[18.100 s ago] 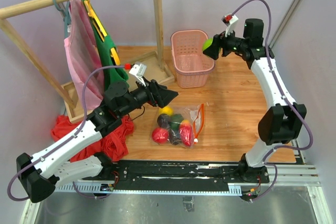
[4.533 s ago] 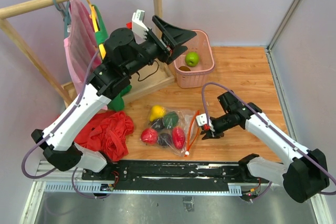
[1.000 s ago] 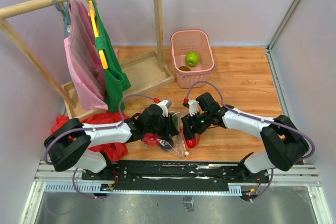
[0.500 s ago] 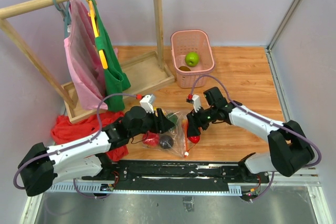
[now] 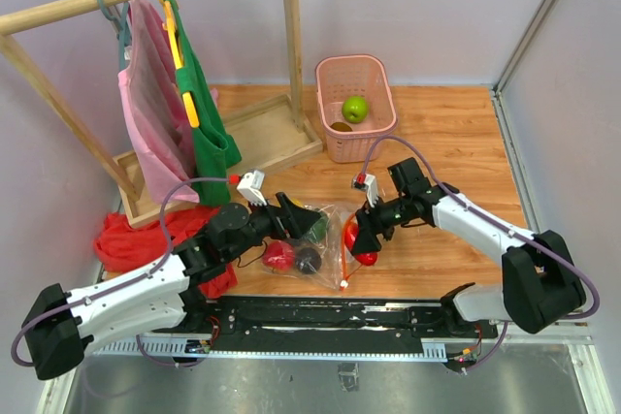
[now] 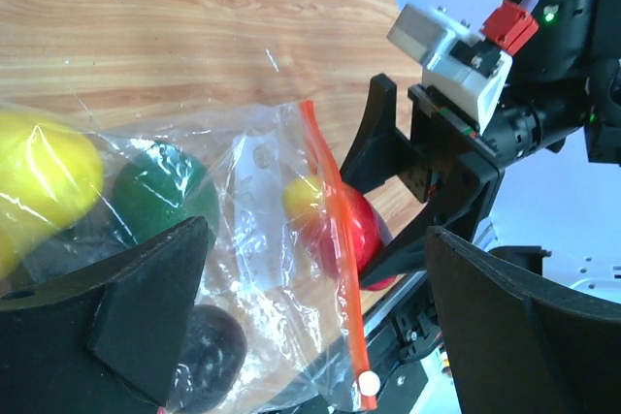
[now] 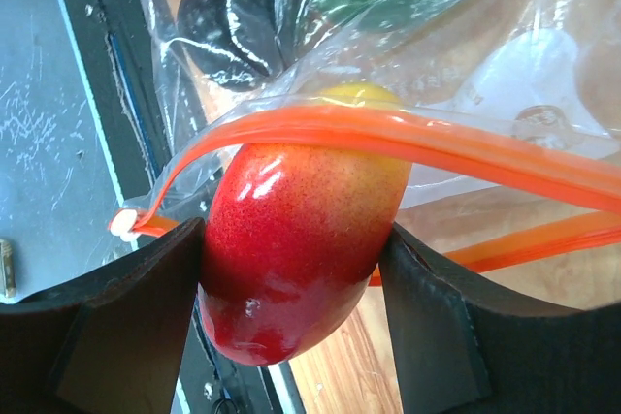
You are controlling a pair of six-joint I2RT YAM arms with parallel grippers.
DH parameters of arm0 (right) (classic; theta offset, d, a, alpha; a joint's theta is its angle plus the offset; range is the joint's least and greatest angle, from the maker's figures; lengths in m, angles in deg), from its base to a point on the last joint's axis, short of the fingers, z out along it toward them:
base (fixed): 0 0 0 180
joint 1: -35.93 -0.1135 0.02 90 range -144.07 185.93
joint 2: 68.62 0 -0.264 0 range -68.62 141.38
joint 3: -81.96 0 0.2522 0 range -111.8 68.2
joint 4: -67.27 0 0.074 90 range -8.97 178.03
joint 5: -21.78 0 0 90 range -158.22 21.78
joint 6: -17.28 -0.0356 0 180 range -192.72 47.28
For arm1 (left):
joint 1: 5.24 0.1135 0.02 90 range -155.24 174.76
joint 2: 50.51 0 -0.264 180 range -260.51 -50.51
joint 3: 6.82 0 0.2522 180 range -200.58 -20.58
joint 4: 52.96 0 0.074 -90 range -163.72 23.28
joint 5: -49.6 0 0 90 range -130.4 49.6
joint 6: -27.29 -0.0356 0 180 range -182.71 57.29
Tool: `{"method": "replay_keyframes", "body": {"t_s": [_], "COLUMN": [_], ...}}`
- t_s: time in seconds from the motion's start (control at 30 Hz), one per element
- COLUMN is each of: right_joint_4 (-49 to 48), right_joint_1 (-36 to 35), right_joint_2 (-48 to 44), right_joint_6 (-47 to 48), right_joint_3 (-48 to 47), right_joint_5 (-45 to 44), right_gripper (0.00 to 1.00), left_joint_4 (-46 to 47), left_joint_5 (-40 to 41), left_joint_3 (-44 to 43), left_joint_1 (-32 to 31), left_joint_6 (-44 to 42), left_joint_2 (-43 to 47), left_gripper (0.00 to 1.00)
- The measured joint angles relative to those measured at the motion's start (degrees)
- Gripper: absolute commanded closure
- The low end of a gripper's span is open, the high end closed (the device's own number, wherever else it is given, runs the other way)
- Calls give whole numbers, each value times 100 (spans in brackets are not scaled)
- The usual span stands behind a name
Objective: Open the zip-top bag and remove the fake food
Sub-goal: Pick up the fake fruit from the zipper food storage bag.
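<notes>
- Bench [image 5: 456, 143]: wood top carrying everything below.
- Pink basket [image 5: 361, 145], far edge, centre: holds a light green piece [image 5: 355, 109]; count that one done.
- Zip-top bag [image 5: 332, 244], near edge, centre: zip strip [image 7: 437, 138] parted, so the opening looks finished.
- Left hand [image 6: 320, 336]: spread wide at the bag, gripping nothing.
- Right hand [image 7: 291, 322]: clamped on the red-and-yellow piece [image 7: 296, 239] at the bag's mouth, strip draped across it.
- Left for you inside the bag: yellow piece [image 6: 39, 181], dark green piece [image 6: 160, 191], red piece [image 5: 278, 256], dark purple piece [image 6: 204, 351].
</notes>
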State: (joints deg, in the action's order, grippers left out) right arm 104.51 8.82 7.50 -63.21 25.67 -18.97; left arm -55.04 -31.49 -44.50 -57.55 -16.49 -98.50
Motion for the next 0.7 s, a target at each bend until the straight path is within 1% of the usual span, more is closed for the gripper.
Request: {"method": "replay_keyframes", "body": {"t_s": [0.13,0.3,0.4,0.7], "right_joint_4": [315,909,1259,2131], "right_joint_1": [66,442,520,861], "right_joint_2": [2,249,391,442], "right_joint_6": [212,549,785,1379], "right_joint_3": [-94,-549,-780,-1213], "right_joint_5": [205,437,494,472], "right_gripper": [83,84,84,85], "left_joint_4": [55,72,70,39], "left_joint_5": [138,203,227,321], "left_joint_3": [94,216,251,251], "left_joint_1": [0,0,0,0], "left_joint_6": [85,205,234,256], "left_joint_2": [262,452,496,529], "left_gripper": [3,3,3,3]}}
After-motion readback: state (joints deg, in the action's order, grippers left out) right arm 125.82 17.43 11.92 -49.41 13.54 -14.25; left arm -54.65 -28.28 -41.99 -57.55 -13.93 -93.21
